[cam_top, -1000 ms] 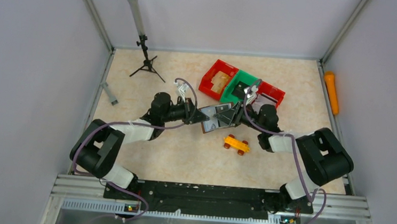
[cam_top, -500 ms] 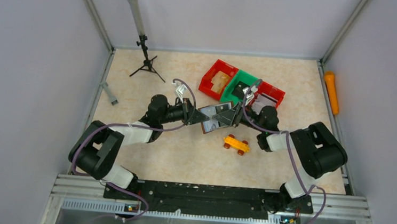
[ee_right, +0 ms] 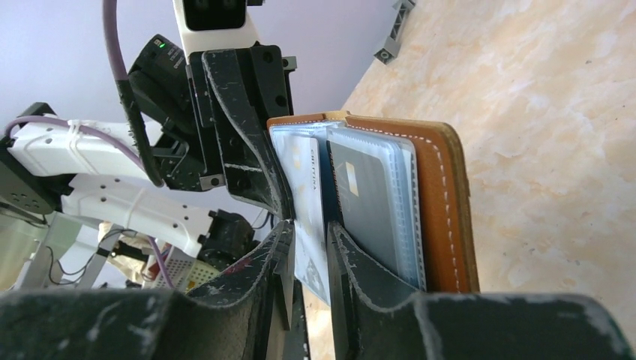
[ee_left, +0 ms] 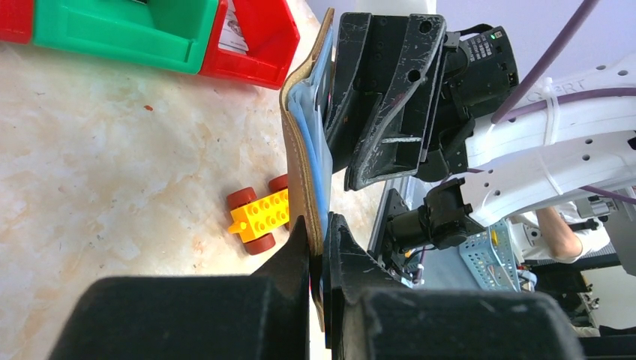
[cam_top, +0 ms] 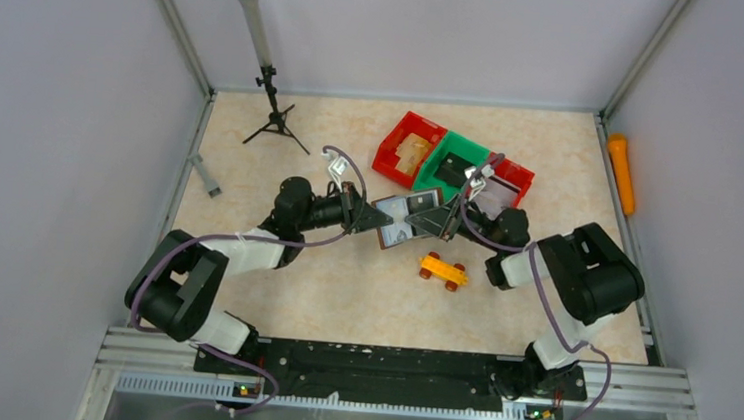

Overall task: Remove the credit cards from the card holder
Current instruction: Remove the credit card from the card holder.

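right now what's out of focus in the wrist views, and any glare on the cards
Left wrist view: the left pincer blurs dark near the lens, the card holder edge and toy car sharp. Right wrist view: the right pincer soft low down, stitching crisp, no washout on the credit cards. Top view: even light, soft shadows.

From above, the card holder [cam_top: 405, 222] is blocked at 9 o'clock by the left gripper [cam_top: 374, 216], clamped on its edge, and at 3 by the right gripper [cam_top: 436, 218], closing on a pale credit card [ee_right: 307, 196]. The red and green bins [cam_top: 431, 165] stand near at 12 to 1, the orange toy car [cam_top: 442, 270] near at 5. Bare table [cam_top: 357, 291] lies open from 6 to 8 and at 10 to 11, short of the tripod [cam_top: 274, 114]
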